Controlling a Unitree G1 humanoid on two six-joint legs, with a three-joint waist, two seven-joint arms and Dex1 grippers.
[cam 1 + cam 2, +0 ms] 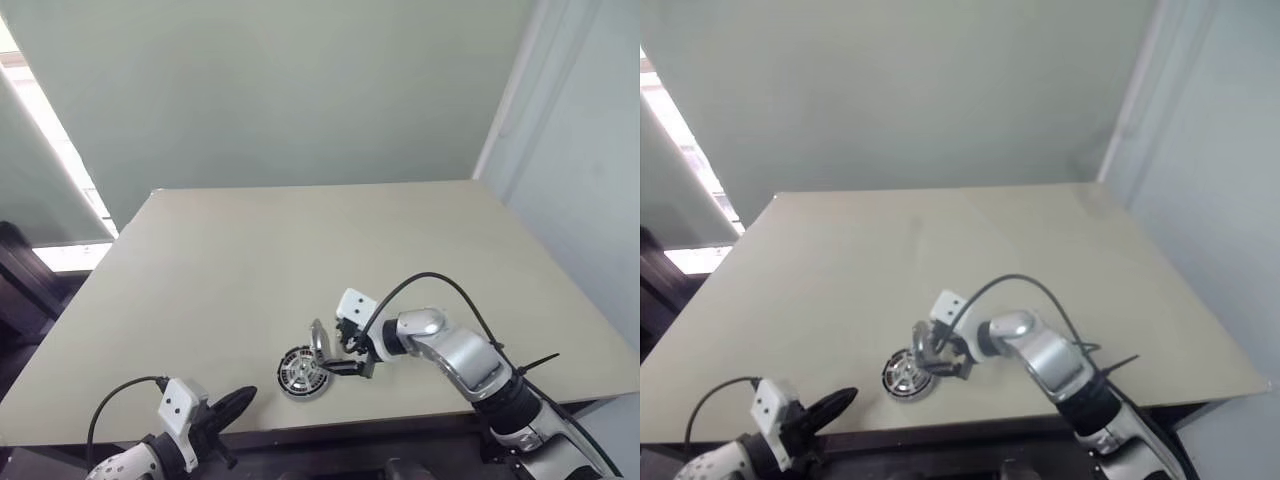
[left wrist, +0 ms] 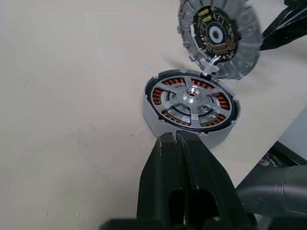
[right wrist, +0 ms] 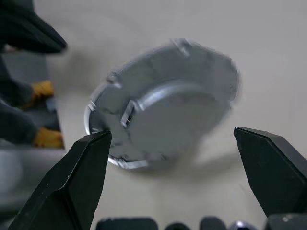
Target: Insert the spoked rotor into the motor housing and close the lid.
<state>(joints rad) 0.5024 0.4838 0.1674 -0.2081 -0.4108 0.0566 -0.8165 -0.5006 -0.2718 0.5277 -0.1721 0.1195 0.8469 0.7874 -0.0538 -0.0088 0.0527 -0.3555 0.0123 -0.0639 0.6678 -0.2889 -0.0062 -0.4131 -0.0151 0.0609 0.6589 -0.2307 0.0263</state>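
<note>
The motor housing (image 2: pixel 192 103) sits near the table's front edge, a squat silver casing with copper windings. The spoked rotor (image 2: pixel 191 94) lies inside it, pale spokes and hub facing up. The lid (image 2: pixel 218 36) stands tilted up from the housing's far rim, its dark inner face toward the housing. My right gripper (image 1: pixel 337 356) is open just behind the lid (image 3: pixel 163 103), one finger to each side of its silver outer face; I cannot tell whether it touches. My left gripper (image 2: pixel 175 139) is shut and empty, pointing at the housing (image 1: pixel 300 372) from a short way off.
The beige table (image 1: pixel 300 260) stretches away behind the housing, with a pale wall beyond it. The table's front edge runs just below the housing. A black cable loops over my right arm (image 1: pixel 450 355).
</note>
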